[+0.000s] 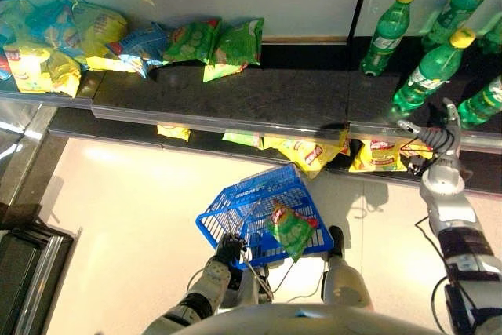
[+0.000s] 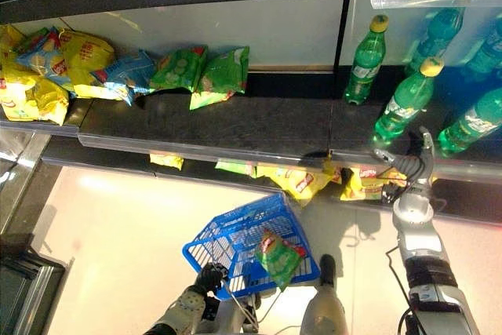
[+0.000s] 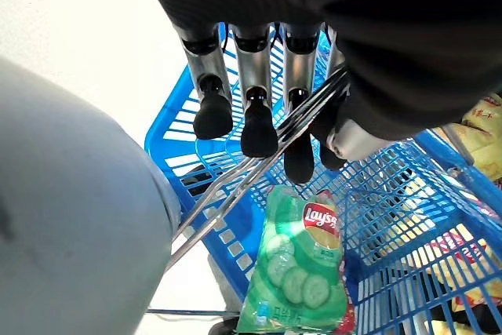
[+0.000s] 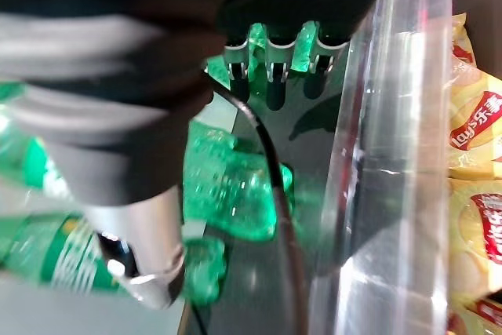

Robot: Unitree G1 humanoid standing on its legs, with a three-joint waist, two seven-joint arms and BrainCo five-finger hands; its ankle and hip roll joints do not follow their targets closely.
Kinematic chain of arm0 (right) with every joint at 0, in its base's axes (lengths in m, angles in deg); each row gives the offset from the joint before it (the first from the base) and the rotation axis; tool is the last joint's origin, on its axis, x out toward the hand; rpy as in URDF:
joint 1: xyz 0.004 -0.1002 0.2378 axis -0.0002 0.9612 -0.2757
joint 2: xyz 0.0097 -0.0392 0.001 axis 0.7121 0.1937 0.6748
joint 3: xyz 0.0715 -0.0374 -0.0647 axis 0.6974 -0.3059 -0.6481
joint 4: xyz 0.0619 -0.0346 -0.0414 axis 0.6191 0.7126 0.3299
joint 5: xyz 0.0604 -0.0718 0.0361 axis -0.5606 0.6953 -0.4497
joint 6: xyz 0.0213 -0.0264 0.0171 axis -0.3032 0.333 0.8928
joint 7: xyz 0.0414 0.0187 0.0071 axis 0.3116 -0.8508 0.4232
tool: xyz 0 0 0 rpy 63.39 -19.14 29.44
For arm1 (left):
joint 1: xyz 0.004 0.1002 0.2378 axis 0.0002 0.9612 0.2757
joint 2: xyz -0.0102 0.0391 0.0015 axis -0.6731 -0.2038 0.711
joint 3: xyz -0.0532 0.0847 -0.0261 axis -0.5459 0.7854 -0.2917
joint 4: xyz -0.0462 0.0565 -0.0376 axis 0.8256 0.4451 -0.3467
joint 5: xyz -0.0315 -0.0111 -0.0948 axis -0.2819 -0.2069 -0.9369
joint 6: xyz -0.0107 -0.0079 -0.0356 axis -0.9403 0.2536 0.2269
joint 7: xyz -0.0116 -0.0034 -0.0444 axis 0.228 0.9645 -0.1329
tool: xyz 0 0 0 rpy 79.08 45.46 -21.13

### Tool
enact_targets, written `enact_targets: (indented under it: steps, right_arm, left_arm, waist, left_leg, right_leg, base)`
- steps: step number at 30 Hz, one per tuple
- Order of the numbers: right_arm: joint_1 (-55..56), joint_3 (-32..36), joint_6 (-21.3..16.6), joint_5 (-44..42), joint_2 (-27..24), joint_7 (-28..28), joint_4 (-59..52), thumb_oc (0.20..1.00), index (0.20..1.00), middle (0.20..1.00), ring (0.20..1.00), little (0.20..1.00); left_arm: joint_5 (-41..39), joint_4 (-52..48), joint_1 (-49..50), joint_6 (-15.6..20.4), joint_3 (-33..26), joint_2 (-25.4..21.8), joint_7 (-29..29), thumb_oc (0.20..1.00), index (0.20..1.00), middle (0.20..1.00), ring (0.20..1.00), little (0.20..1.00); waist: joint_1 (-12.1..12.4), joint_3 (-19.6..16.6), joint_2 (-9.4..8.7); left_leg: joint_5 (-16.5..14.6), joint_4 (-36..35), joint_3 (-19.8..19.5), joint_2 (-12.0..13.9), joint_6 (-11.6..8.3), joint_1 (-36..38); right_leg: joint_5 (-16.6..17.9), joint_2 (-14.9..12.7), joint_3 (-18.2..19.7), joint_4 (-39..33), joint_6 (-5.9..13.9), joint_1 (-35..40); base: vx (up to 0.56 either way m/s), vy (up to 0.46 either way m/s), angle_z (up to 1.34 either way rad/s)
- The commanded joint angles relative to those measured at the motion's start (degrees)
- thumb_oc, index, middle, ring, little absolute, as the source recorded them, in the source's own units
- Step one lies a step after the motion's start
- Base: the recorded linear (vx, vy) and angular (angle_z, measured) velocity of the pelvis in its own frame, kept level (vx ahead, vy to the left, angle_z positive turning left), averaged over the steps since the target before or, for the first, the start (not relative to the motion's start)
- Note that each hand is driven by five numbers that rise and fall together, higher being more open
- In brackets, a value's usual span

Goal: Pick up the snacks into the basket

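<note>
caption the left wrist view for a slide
Left hand gripping the blue basket handles, green snack bag resting on its rim.

The left hand [image 3: 259, 76] curls its silver, dark-tipped fingers around the thin metal wire handles [image 3: 259, 164] of the blue plastic mesh basket [image 3: 400, 217], where 1 green snack bag [image 3: 302, 268] lies.

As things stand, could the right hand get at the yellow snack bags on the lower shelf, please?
Probably yes: the right hand hovers open at the shelf's clear rail, with the yellow snack bags just beneath and only that rail visible between.
</note>
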Motion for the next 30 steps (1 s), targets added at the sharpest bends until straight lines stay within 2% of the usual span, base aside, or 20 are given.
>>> enact_targets:
  steps: [1,7,11,18,30]
  right_arm:
    - [-5.28,0.41,-2.61,-3.17,-2.28,-1.22,-0.72,1.0,1.0,1.0,1.0,1.0]
    - [-7.66,0.41,-3.66,-8.06,-2.05,-1.05,0.62,1.0,1.0,1.0,1.0,1.0]
    - [-12.12,-1.18,-2.79,-9.26,-5.11,-1.04,4.72,1.0,1.0,1.0,1.0,1.0]
    - [-20.82,-6.99,-1.37,-8.58,-9.6,0.66,10.91,1.0,1.0,1.0,1.0,1.0]
    - [-28.63,-12.47,-1.76,-8.61,-9.94,1.67,13.21,1.0,1.0,1.0,1.0,1.0]
  left_arm:
    - [-0.04,3.58,1.09,-1.07,3.45,-5.91,-1.72,0.2,0.2,0.2,0.2,0.2]
    - [-1.17,2.63,1.89,-0.87,4.24,-5.85,-1.74,0.2,0.2,0.2,0.2,0.2]
    - [-1.59,2.29,1.94,-0.79,5.45,-5.83,-1.56,0.2,0.2,0.2,0.2,0.2]
    - [-1.54,1.75,2.12,-0.64,7.88,-5.99,-1.21,0.2,0.2,0.2,0.2,0.2]
    - [-2.62,-0.02,1.83,-0.17,8.95,-6.36,-1.71,0.2,0.2,0.2,0.2,0.2]
  waist:
    - [2.08,-2.98,-2.94]
    - [2.35,-2.64,-1.68]
    - [2.54,-2.09,-0.53]
    - [3.22,-2.08,-0.16]
    - [4.49,-1.76,0.85]
  left_leg:
    - [-1.7,0.65,0.02,-0.96,-1.26,-0.86]
    - [-1.6,0.8,0.08,-1.77,-1.18,-1.58]
    - [-1.51,0.71,0.33,-2.22,-1.17,-2.1]
    - [-1.3,0.62,0.32,-2.19,-1.43,-2.47]
    - [-0.72,0.61,-0.8,-2.85,-1.5,-4.06]
  right_leg:
    - [0.9,-6.47,3.16,0.24,6.58,-4.43]
    - [1.14,-7.08,3.5,0.24,6.66,-5.21]
    - [1.41,-7.47,3.89,0.24,6.71,-6.11]
    - [1.5,-7.48,3.99,0.24,6.69,-6.77]
    - [1.5,-7.78,3.67,0.24,6.58,-7.88]
  base:
    - [0.0,0.0,0.0]
    - [-0.01,0.024,-0.02]
    - [-0.01,0.029,-0.04]
    - [0.01,-0.003,-0.03]
    - [0.0,0.002,0.01]
